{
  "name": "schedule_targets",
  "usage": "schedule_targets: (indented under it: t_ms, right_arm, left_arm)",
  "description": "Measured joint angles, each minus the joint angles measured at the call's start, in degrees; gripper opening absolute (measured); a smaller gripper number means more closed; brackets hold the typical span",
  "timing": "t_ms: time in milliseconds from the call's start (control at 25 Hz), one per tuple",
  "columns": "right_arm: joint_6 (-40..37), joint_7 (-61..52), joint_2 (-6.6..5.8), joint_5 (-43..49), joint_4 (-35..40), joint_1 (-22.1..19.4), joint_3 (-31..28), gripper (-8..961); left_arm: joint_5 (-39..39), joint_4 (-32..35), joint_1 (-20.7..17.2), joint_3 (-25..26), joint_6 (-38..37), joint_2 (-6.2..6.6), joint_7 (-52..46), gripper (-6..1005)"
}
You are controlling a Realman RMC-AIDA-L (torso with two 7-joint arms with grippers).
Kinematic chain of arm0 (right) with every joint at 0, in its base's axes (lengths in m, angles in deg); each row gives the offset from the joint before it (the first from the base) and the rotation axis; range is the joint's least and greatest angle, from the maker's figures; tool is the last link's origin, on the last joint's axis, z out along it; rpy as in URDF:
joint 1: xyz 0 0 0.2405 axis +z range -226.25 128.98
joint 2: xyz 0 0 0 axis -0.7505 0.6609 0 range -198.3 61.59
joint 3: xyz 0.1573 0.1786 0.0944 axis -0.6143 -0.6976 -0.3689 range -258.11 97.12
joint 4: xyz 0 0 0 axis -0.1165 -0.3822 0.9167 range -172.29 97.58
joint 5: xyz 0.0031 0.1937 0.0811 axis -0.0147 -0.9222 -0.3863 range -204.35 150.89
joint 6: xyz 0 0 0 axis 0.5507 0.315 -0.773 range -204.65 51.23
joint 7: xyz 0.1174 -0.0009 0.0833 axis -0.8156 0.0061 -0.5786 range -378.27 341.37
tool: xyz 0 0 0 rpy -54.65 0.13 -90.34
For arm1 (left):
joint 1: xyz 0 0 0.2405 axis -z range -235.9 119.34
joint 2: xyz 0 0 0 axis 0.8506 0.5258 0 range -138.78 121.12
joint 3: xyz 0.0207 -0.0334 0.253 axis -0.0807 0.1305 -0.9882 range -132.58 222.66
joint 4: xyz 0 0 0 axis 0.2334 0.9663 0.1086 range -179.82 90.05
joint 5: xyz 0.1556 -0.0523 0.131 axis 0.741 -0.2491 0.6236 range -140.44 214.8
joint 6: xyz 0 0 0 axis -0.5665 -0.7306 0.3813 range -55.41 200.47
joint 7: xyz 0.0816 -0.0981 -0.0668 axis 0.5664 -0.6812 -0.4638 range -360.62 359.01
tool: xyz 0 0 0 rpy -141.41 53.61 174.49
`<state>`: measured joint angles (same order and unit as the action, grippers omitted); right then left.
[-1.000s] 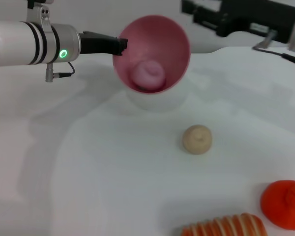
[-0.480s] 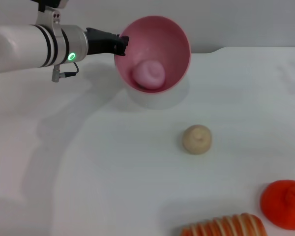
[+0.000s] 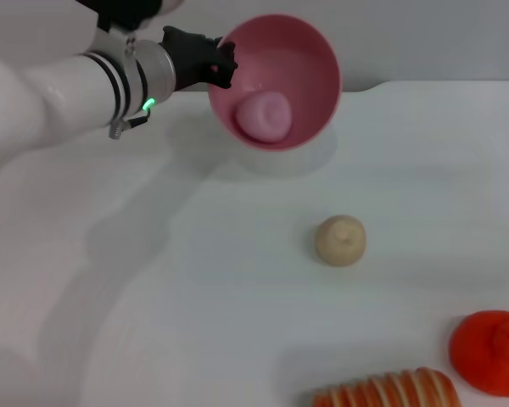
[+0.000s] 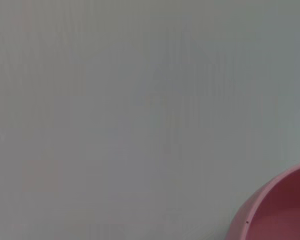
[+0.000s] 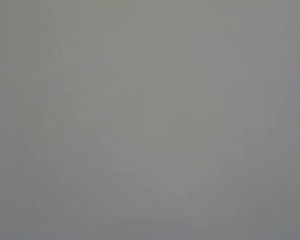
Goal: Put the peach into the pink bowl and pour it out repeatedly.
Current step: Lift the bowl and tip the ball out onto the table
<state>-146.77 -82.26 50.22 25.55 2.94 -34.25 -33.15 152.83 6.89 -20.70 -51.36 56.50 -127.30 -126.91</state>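
left gripper point(image 3: 223, 66): closed on the bowl point(image 3: 310, 68) rim, bowl lifted and tilted above the far part of the table point(image 3: 195, 297) | peach point(image 3: 265, 116): inside the bowl, on its low side | bun point(image 3: 340, 240): table middle | tangerine point(image 3: 489, 352): near right corner

A beige bun point(image 3: 339, 241), orange tangerine point(image 3: 489, 352) and striped roll point(image 3: 386, 392) lie on the white table point(image 3: 195, 297).

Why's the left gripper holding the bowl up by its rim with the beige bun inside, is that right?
Not quite. The left gripper does hold the bowl up by its rim, but what lies inside is the peach. The beige bun sits on the table, nearer the robot. The head view shows it.
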Motion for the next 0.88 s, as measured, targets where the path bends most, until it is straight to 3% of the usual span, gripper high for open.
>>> schedule_targets:
  t_ms: [240,440,680,880]
  right_arm:
    - [0.25,0.14,0.0,-0.06,-0.14,0.15,-0.25,462]
    - [0.32,0.15,0.06,-0.08,-0.71,0.75,-0.28,461]
    - [0.31,0.18,-0.02,0.12,-1.51,1.82,-0.33,460]
    - [0.43,0.18,-0.01,0.3,-1.75,2.17,-0.2,459]
  left_arm:
    - [-0.33,3.92,-4.74,-11.11,15.26,0.01,-0.38,45]
    - [-0.08,2.81,-6.26,-19.88,29.39,0.12,-3.36,45]
    - [1.22,-0.46,-6.3,-25.04,39.42,0.25,-8.48,45]
    - [8.51,-4.1,-6.4,-28.41,49.38,0.25,-22.3,45]
